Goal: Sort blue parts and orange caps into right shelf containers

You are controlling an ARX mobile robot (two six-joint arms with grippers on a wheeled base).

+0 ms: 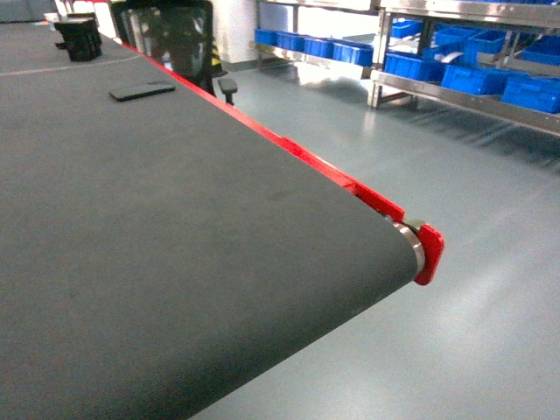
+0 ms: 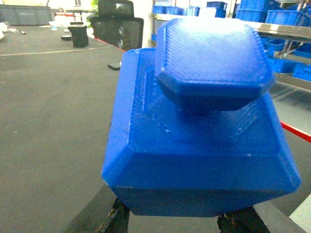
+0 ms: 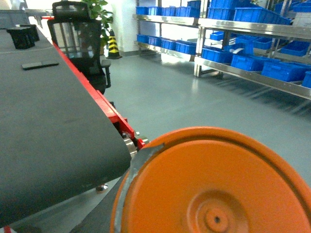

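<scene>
The blue shelf crates [image 1: 472,79] stood close together, across the floor. The left pincer [image 2: 170,218] clasped a blue printed part [image 2: 199,131] from below: rigid, probably light, faceted sides gripping well. The right pincer held an orange cap [image 3: 214,189], stiff and smooth, that filled its view.

Head cam looks down across belt [image 1: 175,262] toward shelves [image 1: 464,79]; both wrist cams, close-up, share belt and shelves.
</scene>
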